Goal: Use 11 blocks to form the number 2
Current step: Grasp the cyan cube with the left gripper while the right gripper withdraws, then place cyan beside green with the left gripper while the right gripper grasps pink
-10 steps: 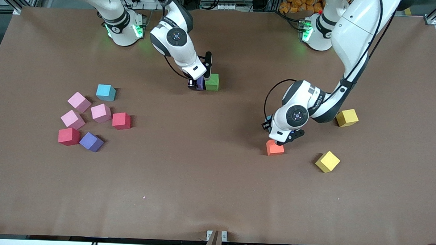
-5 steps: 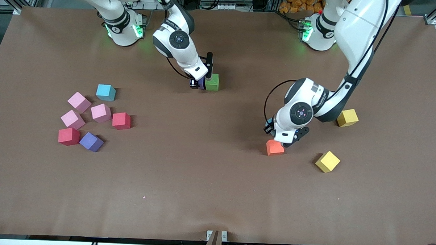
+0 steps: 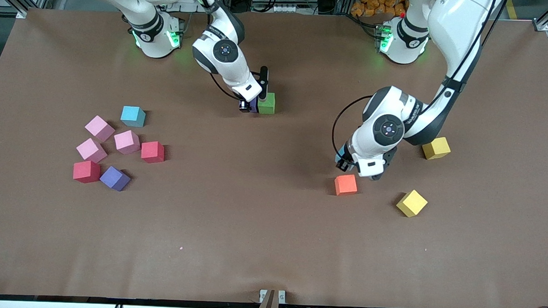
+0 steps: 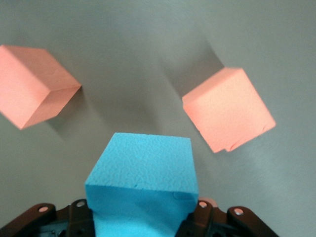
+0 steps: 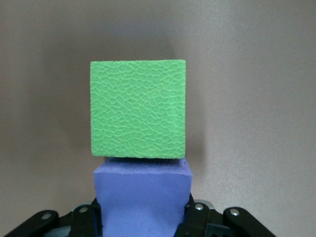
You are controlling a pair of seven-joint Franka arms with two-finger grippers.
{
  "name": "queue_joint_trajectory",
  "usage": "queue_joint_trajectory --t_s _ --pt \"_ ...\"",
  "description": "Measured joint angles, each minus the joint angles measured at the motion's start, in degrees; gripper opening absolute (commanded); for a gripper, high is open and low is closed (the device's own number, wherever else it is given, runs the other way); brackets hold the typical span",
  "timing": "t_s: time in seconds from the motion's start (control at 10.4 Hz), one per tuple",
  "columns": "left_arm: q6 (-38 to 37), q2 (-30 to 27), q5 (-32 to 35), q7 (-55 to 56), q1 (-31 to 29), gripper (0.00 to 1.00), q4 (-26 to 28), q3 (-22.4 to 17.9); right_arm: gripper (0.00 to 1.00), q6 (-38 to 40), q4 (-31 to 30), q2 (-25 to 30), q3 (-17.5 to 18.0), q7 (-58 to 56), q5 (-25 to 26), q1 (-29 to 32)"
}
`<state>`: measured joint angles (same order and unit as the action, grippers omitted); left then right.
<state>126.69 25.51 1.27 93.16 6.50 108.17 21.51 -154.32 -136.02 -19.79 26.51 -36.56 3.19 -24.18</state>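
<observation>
As the figure 2 is only at its start, most blocks lie loose as stock at the right arm's end of the table (image 3: 252, 244): a light blue cube (image 3: 132, 116), three pink cubes (image 3: 99, 128) (image 3: 91, 150) (image 3: 127, 142), two red cubes (image 3: 152, 151) (image 3: 86, 171) and a purple cube (image 3: 114, 178). They sit close together w/o order, so I judge them as not yet used.

Next, approx. at the table's middle and near the bases, the right gripper (image 3: 249, 105) is clenched on the purple block (image 5: 142, 192) and is low at the table. This block sits between its fingers and appears pressed flat against one side of the green block (image 3: 266, 103). Probably these two make the first pieces of the digit, and the grip is kept to align the faces.

Toward the left arm's end, the left gripper (image 3: 346, 162) grasps the light blue block (image 4: 143, 177), i.e. the block fills the space between the fingers. It hangs over two orange blocks (image 4: 228, 109) (image 4: 34, 84); in the front view only one shows, the arm hides the other. I think the arm carries this block toward the green one.

Last, two yellow cubes (image 3: 436, 148) (image 3: 411, 203) lie apart, untouched.
</observation>
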Motion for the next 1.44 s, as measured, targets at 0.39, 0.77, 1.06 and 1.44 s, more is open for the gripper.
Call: queue_joint_trajectory --t_s 0.39,0.77,1.06,1.44 --pt "-0.7 -4.8 -7.8 7.7 -2.4 0.41 4.4 0.0 1.00 -0.1 0.3 -0.2 0.0 0.0 0.0 0.0" --pt "3.7 -6.4 -13.7 8.5 -2.1 0.41 10.7 1.7 1.00 -0.1 1.0 -0.2 -1.5 0.2 0.0 0.0" --pt "8.9 -6.2 -15.2 13.2 -1.8 0.41 13.8 3.8 1.00 7.0 2.1 3.6 -1.9 0.6 -0.1 1.7" --pt "14.2 -5.0 -16.1 21.4 2.1 0.41 15.5 4.8 1.00 17.6 2.1 11.9 -2.2 0.2 -0.1 11.1"
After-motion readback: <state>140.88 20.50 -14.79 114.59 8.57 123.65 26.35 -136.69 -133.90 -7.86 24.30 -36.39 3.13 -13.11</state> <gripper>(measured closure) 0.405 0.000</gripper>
